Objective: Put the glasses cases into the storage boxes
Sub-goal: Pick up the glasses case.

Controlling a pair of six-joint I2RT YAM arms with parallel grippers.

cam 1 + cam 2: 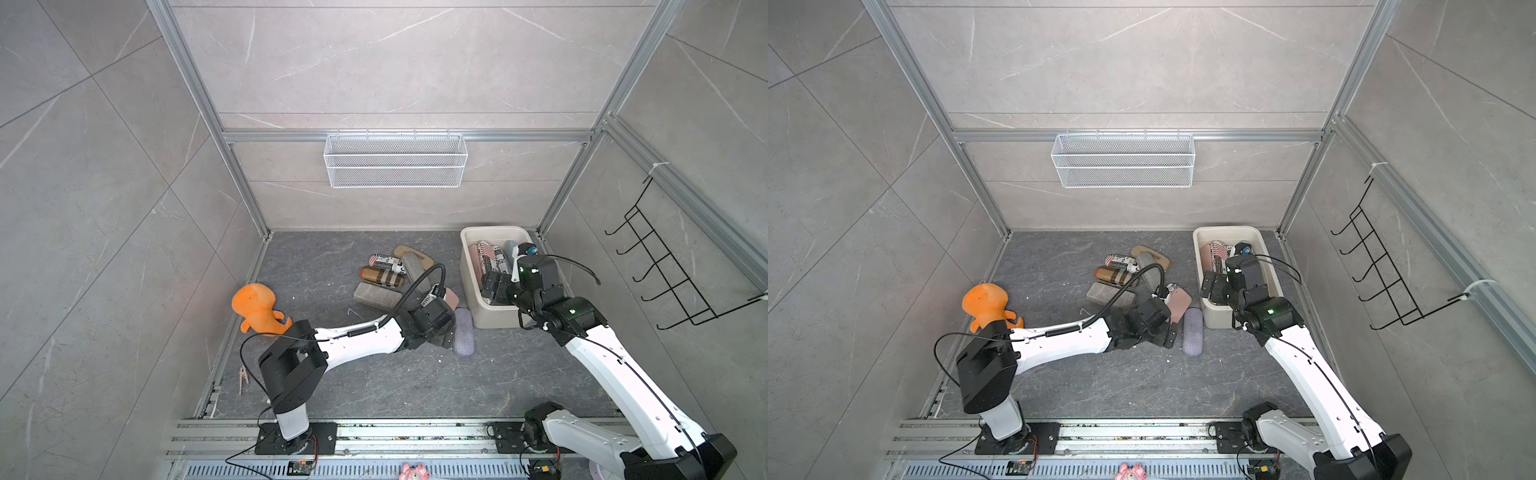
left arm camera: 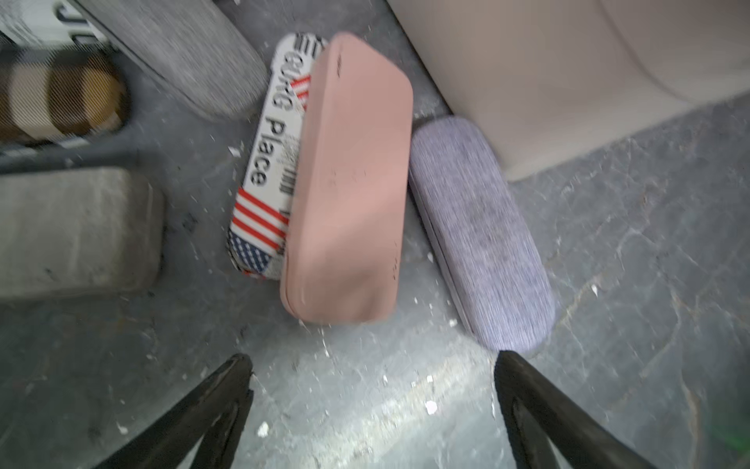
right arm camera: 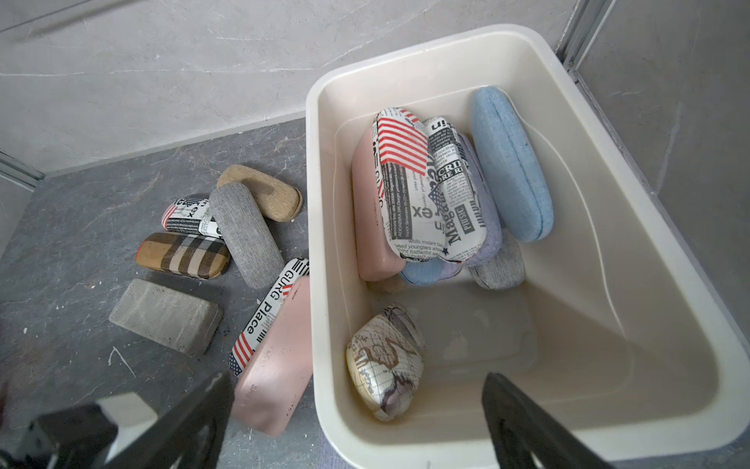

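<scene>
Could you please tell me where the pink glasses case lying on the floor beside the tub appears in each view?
Top views: pink glasses case centre, mostly hidden by the left arm in one.
Left wrist: centre.
Right wrist: lower left, against the tub wall.
Shared landmark: cream-white storage tub.

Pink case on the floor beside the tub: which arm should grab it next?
Left. The left gripper hangs open just short of the pink case, empty. The right gripper is open over the storage tub, so probably less well placed.
</scene>
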